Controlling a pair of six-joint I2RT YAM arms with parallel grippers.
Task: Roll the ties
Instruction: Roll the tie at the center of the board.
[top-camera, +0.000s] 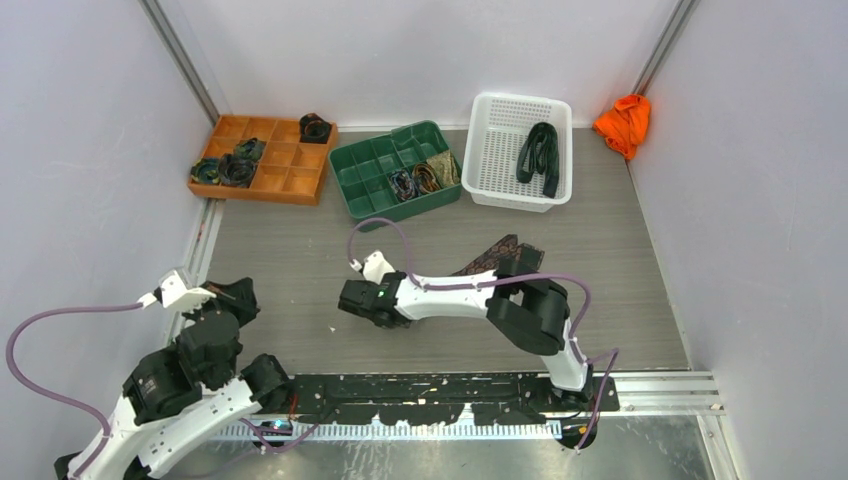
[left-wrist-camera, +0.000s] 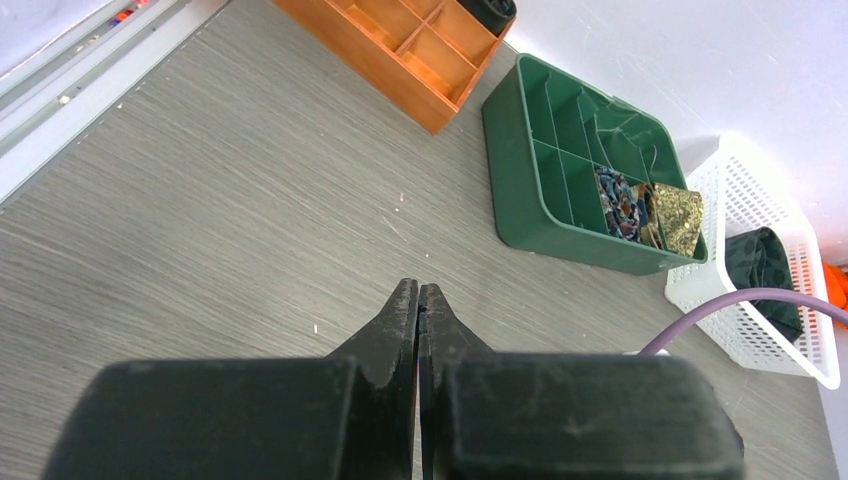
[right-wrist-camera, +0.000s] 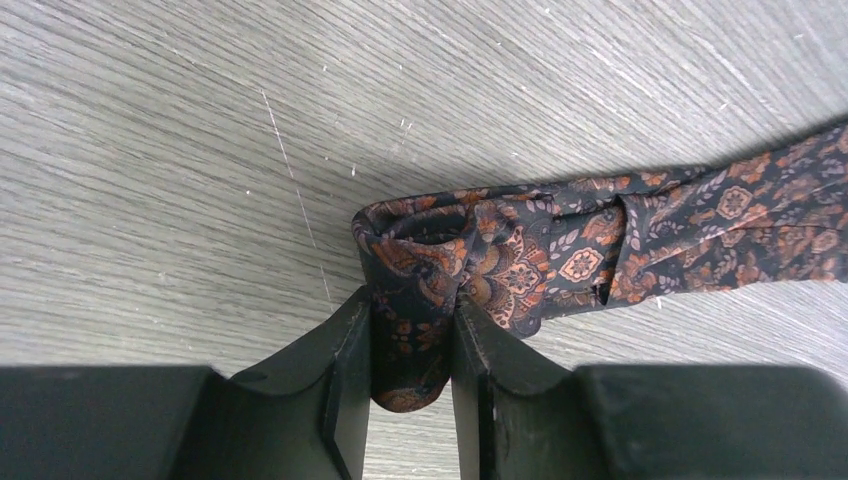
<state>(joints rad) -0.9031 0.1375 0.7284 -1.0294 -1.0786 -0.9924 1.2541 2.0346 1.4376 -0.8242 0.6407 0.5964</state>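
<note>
From above, pale walls (top-camera: 80, 150) box a grey wood-grain table (top-camera: 300, 260) where a tie (top-camera: 497, 252) seemingly runs under the right arm (top-camera: 520, 305); left wrist: the left gripper (left-wrist-camera: 419, 290) pressed together above that grain; right wrist: the right gripper (right-wrist-camera: 412, 305) clamps the tie's coiled end.
</note>
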